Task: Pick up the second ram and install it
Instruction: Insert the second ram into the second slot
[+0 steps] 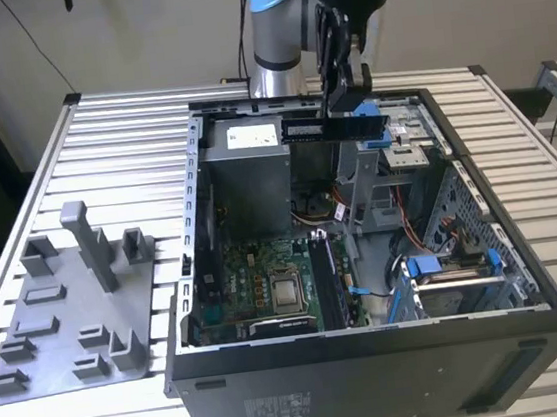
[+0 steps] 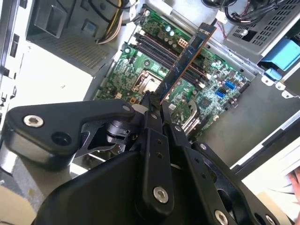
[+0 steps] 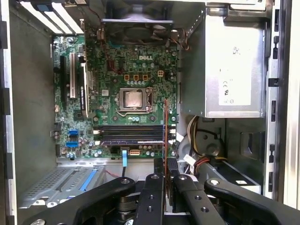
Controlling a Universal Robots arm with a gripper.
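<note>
Between the shut fingers, the exterior view gives us the gripper (image 1: pixel 345 108) clamping the second ram (image 1: pixel 335 127) level above the open computer case (image 1: pixel 378 378), clear of its walls. In the second wrist view the thin dark stick juts past the fingertips (image 2: pixel 151 108), pinched by its flat faces, which we judge leaves its edges free. In the first wrist view it shows edge-on, lying crosswise over the memory slots (image 3: pixel 129 133).

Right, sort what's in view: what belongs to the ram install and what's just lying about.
Job in hand: second ram, clamped in the gripper; memory slots on the motherboard; open computer case.

Lying about: gray holder plate on the table; processor chip; power supply.
</note>
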